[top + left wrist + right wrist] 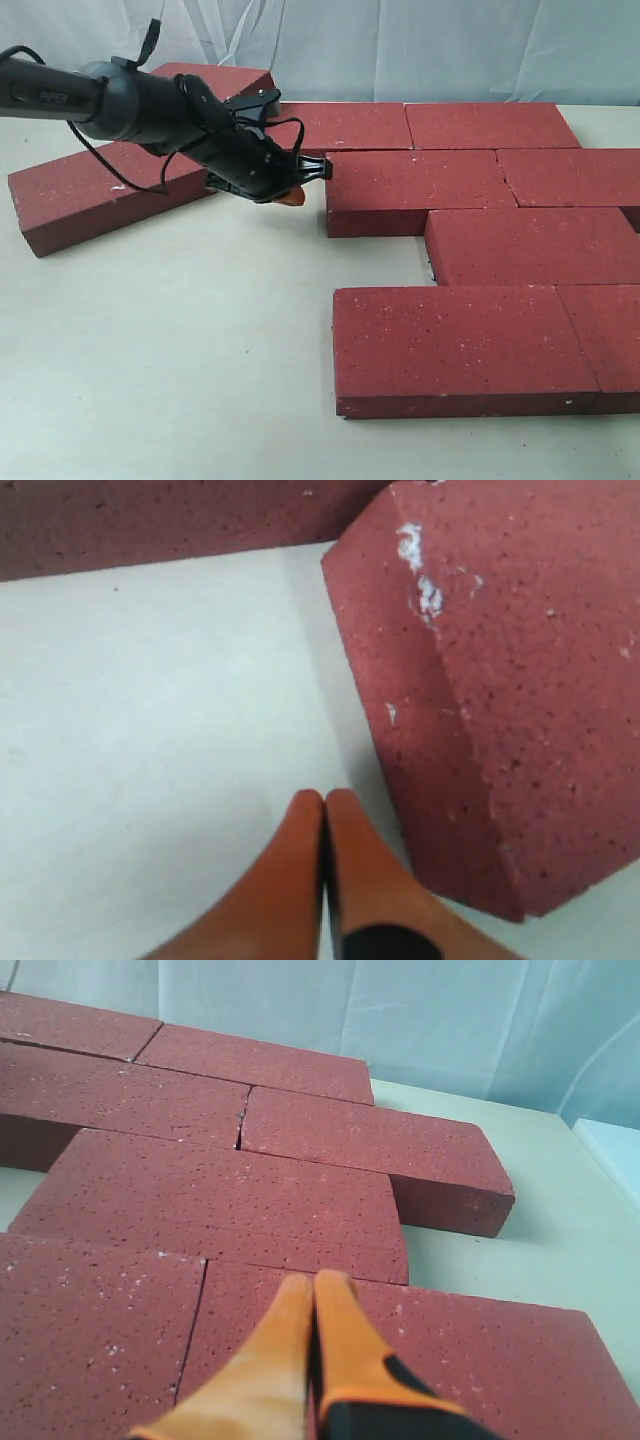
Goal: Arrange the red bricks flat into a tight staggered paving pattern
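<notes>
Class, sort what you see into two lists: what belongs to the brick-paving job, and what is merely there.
Job: red bricks, left gripper, right gripper, both shut and empty.
Merely there: table, pale curtain.

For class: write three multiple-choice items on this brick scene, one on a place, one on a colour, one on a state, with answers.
1. In the exterior view, the skewed loose brick lies: A) left of the paved group; B) atop it; C) right of it.
2. The bricks are: A) grey; B) dark red; C) yellow.
3. The left claw is: A) open wide; B) shut on a brick; C) shut, empty.
Answers: A, it lies at far left; B, all look red; C, its fingers touch with nothing between.
</notes>
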